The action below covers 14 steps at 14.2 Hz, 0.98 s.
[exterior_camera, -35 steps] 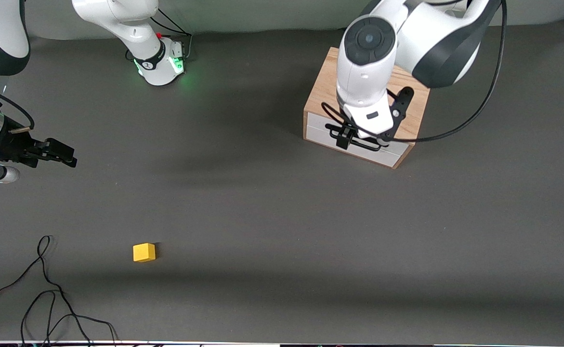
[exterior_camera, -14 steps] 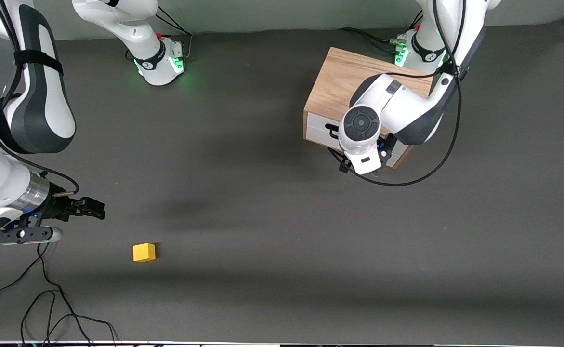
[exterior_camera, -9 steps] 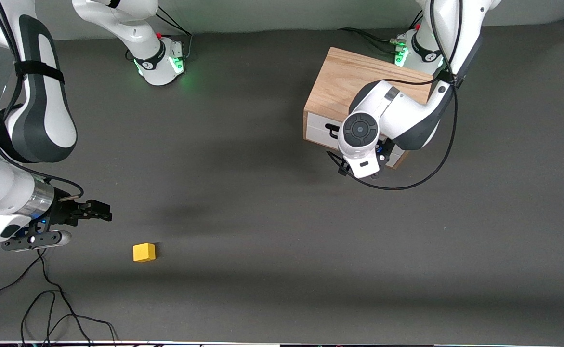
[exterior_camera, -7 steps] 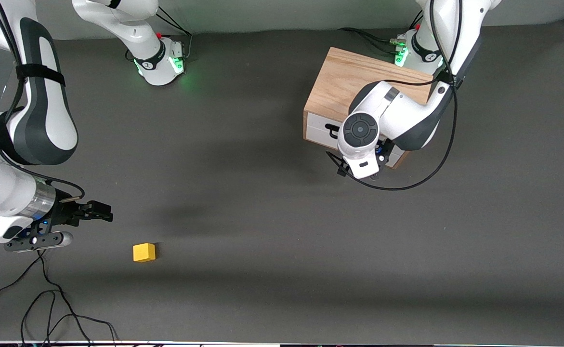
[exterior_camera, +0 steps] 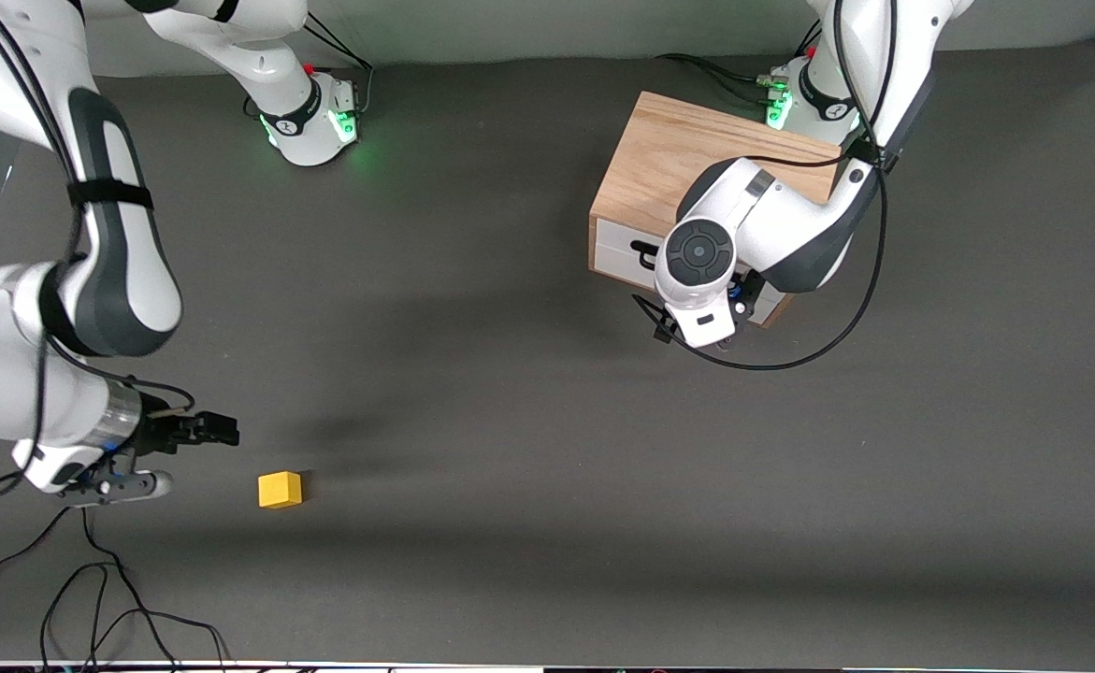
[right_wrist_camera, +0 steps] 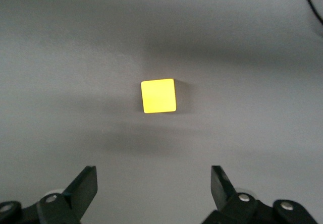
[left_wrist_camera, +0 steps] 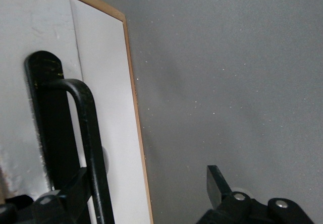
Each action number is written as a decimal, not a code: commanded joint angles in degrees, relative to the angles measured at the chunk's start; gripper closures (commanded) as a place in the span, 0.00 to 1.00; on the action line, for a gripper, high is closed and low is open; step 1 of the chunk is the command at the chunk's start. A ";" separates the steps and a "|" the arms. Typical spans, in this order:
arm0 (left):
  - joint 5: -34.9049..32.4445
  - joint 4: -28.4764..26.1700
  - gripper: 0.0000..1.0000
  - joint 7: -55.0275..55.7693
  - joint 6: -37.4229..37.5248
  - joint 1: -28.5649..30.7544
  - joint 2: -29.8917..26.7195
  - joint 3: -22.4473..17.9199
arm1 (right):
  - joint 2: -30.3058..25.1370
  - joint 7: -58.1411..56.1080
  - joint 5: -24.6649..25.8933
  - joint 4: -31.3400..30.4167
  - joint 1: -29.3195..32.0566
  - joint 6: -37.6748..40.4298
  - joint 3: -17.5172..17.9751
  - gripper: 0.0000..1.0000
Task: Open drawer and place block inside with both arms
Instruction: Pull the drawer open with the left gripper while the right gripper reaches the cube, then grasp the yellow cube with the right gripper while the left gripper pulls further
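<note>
The yellow block (exterior_camera: 280, 489) lies on the grey table toward the right arm's end, near the front camera. My right gripper (exterior_camera: 226, 432) is still high and moving down toward it, open and empty. In the right wrist view the block (right_wrist_camera: 159, 96) lies ahead of the open right gripper (right_wrist_camera: 154, 183), not between the fingers. The oak cabinet (exterior_camera: 687, 159) stands near the left arm's base, its drawer (exterior_camera: 617, 245) closed. My left gripper (left_wrist_camera: 146, 196) is open at the white drawer front (left_wrist_camera: 108, 108), with the black bar handle (left_wrist_camera: 91, 133) close to one finger (left_wrist_camera: 216, 183) but not gripped. My wrist hides it in the front view.
Loose black cables (exterior_camera: 89, 579) lie on the table near the front camera at the right arm's end. The left arm's cable (exterior_camera: 790, 355) loops over the table in front of the cabinet. The arm bases (exterior_camera: 313, 121) stand at the table's back edge.
My right gripper has come down and moved toward the block, still open. My left gripper dropped from above the cabinet to the drawer front and has barely moved in the last half second.
</note>
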<state>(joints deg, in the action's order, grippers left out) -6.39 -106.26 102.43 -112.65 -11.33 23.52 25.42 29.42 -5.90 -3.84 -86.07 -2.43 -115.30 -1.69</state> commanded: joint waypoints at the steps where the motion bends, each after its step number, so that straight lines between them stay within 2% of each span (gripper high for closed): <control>1: -2.57 4.38 0.00 -0.22 -0.72 -0.19 3.63 0.07 | 3.44 -2.18 -1.17 1.78 -0.03 -3.06 -0.24 0.00; 5: -2.84 8.95 0.00 -0.22 -0.64 -0.27 6.79 0.07 | 9.24 -2.27 -0.12 1.78 -0.47 -11.77 -0.15 0.00; 9: -3.37 13.87 0.00 -0.04 -0.64 -0.45 9.96 0.07 | 12.14 -1.74 0.32 1.87 -0.82 -14.15 0.02 0.00; 11: -3.98 15.81 0.00 0.22 -0.64 -0.45 11.10 0.07 | 13.03 -1.92 2.60 2.05 -1.17 -16.44 0.11 0.00; 14: -4.33 18.53 0.00 0.66 -0.64 -0.71 12.68 0.07 | 13.82 -1.22 1.99 1.87 -1.17 -16.62 0.20 0.00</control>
<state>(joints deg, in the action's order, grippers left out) -8.96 -92.80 102.46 -112.18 -11.35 32.73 25.49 42.09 -6.66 -2.30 -85.79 -3.48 -131.64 -1.45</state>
